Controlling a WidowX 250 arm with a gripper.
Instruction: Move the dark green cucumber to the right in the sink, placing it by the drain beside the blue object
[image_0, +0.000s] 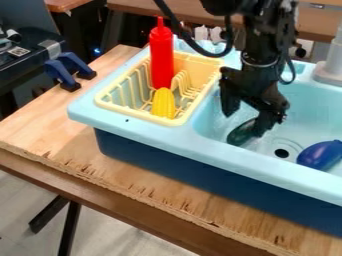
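Observation:
The black gripper (247, 118) hangs down inside the light blue sink (304, 112), its two fingers spread apart. A dark green, elongated toy vegetable (241, 133) lies on the basin floor just below it, the upper end partly hidden behind the right finger. I cannot tell whether they touch. To the right of the drain rests a purple-blue toy eggplant (321, 154). The yellow dish rack (123, 113), left of the basin, holds an upright red bottle (161, 56) and a yellow toy corn (163, 103).
The sink stands on a wooden table (50, 131), with the basin's front rim close to the gripper. A grey faucet base (328, 73) rises at the right back. Blue-and-black clamps (62, 74) sit at the table's left edge. A black cable loops beside the arm.

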